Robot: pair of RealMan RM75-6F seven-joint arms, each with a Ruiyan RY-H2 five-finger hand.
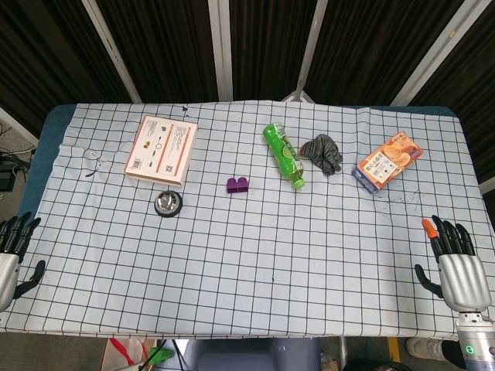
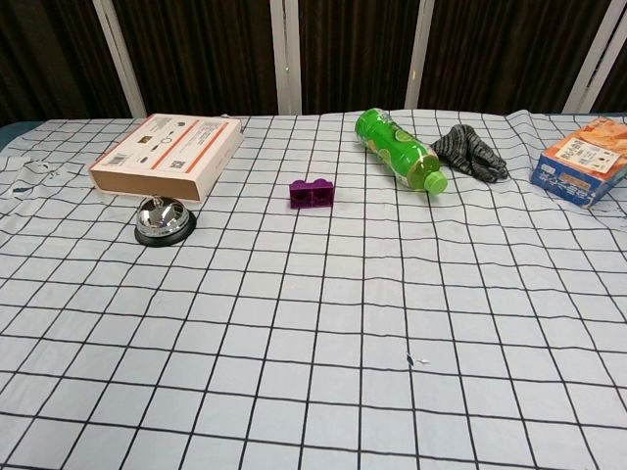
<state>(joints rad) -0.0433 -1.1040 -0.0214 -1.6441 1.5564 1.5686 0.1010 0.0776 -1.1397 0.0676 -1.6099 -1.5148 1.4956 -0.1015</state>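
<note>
At lower left and lower right of the head view, left hand [image 1: 11, 251] and right hand [image 1: 458, 267] empty with fingers spread, nearest a service bell [image 1: 167, 203] and an orange snack box [image 1: 389, 160] on the bench [image 1: 255, 270].

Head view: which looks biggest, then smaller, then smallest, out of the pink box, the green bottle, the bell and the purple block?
1. Pink box
2. Green bottle
3. Bell
4. Purple block, only slightly smaller than the bell
</note>
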